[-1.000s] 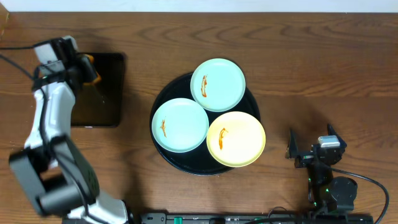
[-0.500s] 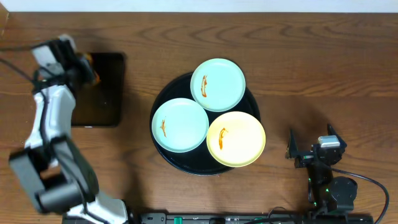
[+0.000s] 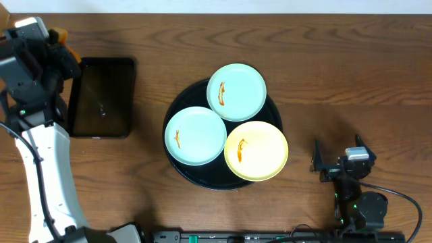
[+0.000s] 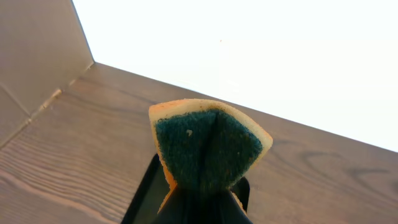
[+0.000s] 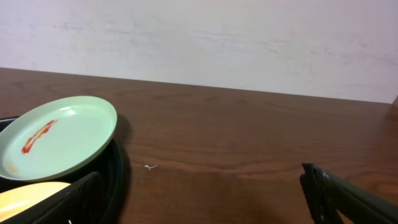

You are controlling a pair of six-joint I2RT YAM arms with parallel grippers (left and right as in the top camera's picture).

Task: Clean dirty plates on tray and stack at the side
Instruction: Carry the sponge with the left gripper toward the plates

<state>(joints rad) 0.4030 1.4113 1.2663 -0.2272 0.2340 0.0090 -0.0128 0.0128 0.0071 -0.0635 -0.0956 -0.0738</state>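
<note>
Three sauce-smeared dirty plates (image 3: 196,135) sit on the round black tray (image 3: 196,177).

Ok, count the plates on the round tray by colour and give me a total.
Mint plates: 2
Yellow plate: 1
Total: 3
</note>
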